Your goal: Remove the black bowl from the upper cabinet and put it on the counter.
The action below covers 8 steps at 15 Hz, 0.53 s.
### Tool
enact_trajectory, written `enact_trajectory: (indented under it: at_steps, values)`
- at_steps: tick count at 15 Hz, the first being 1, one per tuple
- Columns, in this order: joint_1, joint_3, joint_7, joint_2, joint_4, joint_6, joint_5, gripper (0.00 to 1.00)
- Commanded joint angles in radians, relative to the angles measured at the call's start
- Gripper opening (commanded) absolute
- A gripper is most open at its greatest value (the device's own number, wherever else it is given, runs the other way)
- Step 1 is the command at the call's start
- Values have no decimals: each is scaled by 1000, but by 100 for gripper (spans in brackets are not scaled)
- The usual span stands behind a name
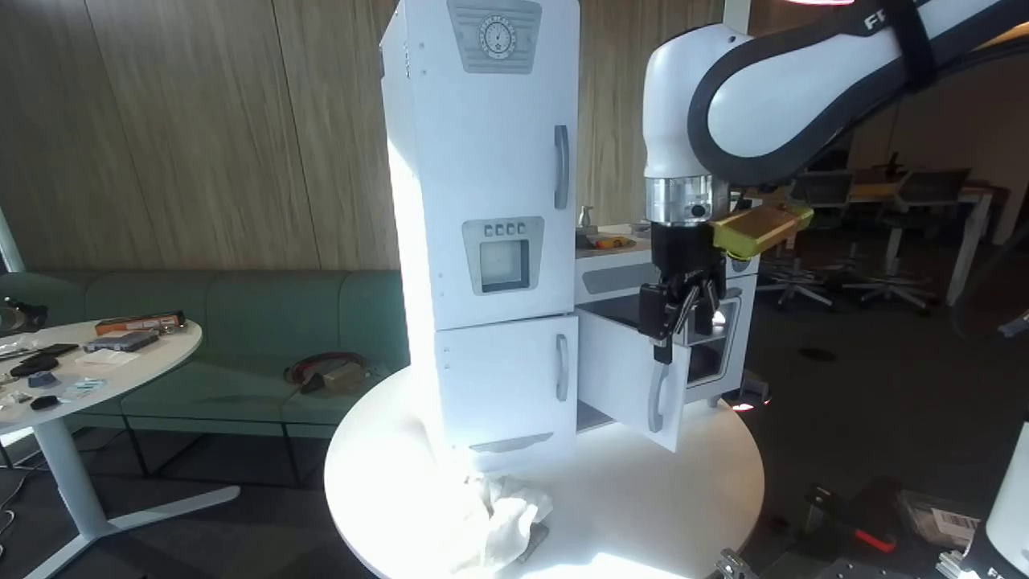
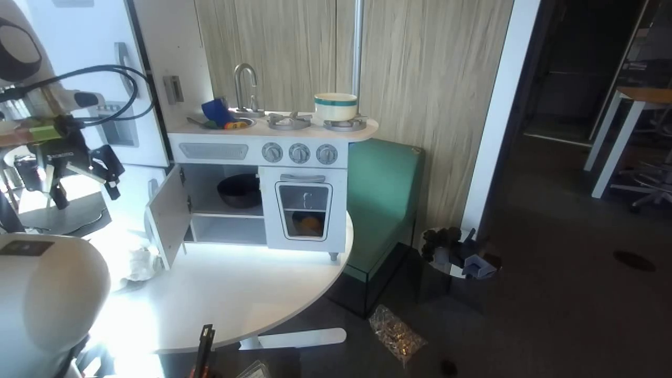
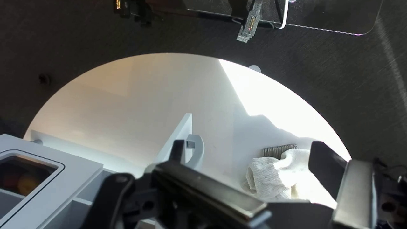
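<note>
At the left stands the tall fridge (image 1: 498, 197), its doors shut; it seems to have no part in this job. In front of it the gripper (image 2: 87, 198) hangs outside the cupboard (image 2: 227, 230), its jaws spread wide with nothing between them. To its right, near but not touching, the cupboard door (image 2: 170, 215) stands swung out, so I would count the way in as done.

Behind that door, on the upper shelf (image 2: 207, 206), sits the black bowl (image 2: 239, 190), upright and toward the right side of the opening. I take this shelf to be the upper cabinet the task means. The bowl is not held, so the main work is left: go in past the door, grip the rim, draw it out and lift it.

Above is the counter (image 2: 262, 131), where the bowl must end up. The sink (image 2: 252, 121) is at its left, and a pot (image 2: 336, 108) stands on the burner (image 2: 345, 126) at the right; a spot beside these will be needed. Below right, the oven door (image 2: 303, 210) is shut and probably needs no touching.
</note>
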State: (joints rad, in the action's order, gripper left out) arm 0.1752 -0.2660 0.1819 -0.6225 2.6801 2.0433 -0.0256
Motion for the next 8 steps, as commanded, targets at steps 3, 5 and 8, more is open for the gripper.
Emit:
enact_trajectory:
  at_steps: [3,5,8]
  values:
    - [18,-20,-35,-131,-104,-56,139,100]
    - [17,-11,-51,-162,-140,-14,182,100]
    - [18,13,-109,-180,-173,84,211,100]
